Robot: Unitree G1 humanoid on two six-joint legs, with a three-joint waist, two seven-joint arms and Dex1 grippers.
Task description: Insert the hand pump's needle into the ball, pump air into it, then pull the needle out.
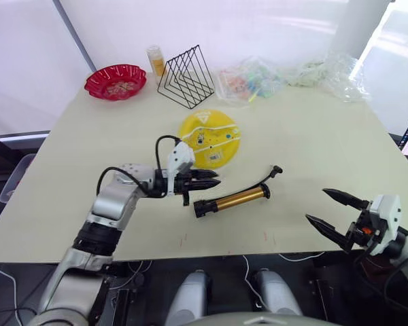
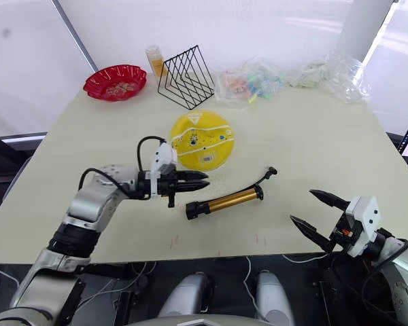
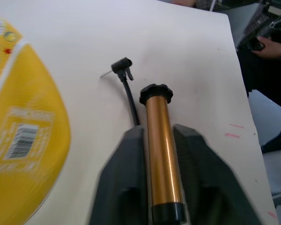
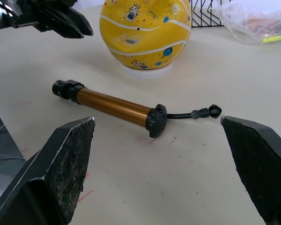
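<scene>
Bright backlit daylight; soft shadows; left wrist view blurred.

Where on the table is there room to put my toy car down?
Bare table lies right of the ball and pump, and left of the ball below the red bowl. It's crowded along the far edge: bowl, wire rack, plastic bags.

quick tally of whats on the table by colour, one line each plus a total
yellow: 2, the ball and a small jar
gold: 1, the hand pump
red: 1, a bowl
black: 1, a wire rack
clear: 2, plastic bags and
total: 7
</scene>
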